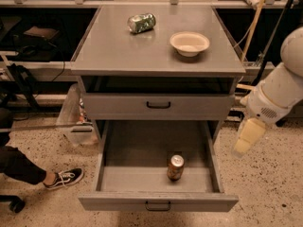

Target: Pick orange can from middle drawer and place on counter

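The orange can (175, 167) stands upright on the floor of the open middle drawer (128, 145), near its front and a little right of centre. The drawer is pulled out, and its black bar handle (158, 205) shows on the front. The counter (118, 51) is the flat grey top of the cabinet. My gripper (243, 144) hangs at the right, outside the drawer's right wall and level with it. It is apart from the can and holds nothing that I can see.
A green-and-silver can (141, 23) lies on its side at the back of the counter. A cream bowl (189, 43) sits to its right. The top drawer (158, 105) is closed. A person's leg and black shoe (64, 178) are on the floor at the left.
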### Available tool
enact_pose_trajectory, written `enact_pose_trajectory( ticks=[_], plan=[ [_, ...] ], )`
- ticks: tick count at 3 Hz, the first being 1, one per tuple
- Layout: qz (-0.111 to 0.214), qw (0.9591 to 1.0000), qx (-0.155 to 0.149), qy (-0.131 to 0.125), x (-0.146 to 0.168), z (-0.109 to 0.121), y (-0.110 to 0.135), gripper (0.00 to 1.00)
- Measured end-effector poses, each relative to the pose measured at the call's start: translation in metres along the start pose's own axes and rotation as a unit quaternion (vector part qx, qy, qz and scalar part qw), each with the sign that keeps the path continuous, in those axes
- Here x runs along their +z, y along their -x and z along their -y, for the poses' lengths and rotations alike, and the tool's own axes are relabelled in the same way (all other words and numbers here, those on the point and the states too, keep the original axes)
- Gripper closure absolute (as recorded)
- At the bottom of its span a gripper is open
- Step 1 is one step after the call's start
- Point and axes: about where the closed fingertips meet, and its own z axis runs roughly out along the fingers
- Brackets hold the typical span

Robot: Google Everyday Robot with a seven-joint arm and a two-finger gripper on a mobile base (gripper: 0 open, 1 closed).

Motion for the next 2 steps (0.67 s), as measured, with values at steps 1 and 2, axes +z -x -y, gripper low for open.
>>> enact_pose_trajectory(
  ticks=[1,2],
  plan=[
    [0.061,0.9949,0.016,0.079,0.08,-0.032,0.004,0.0],
    [0.106,0.9828,0.022,0.149,0.169,-0.062,0.025,0.0]
  ],
)
